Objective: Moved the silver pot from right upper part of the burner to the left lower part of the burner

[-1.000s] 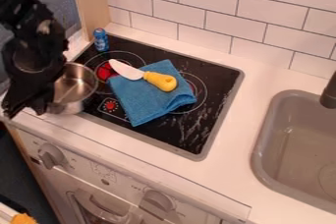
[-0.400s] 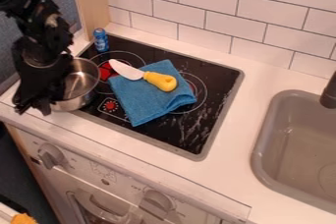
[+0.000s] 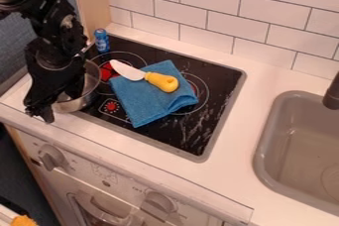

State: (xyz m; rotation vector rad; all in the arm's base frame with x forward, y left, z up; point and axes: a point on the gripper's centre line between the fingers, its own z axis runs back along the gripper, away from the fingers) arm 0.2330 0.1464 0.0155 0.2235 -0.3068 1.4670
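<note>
- While the black two-finger gripper (image 3: pixel 58 105) straddles the round silver pot's (image 3: pixel 84 98) wall, its jaws stand apart; contact, I cannot tell.
- Pot at the black glass cooktop's (image 3: pixel 169 138) left front corner.
- Beside it, a yellow-handled knife (image 3: pixel 162 82) on a blue cloth (image 3: pixel 142 106).

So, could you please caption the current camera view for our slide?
Black robot arm over a silver metal pot, left of a blue cloth.

White brick-pattern tiles (image 3: pixel 252 22) rise behind the pale countertop (image 3: pixel 248 121).
</note>
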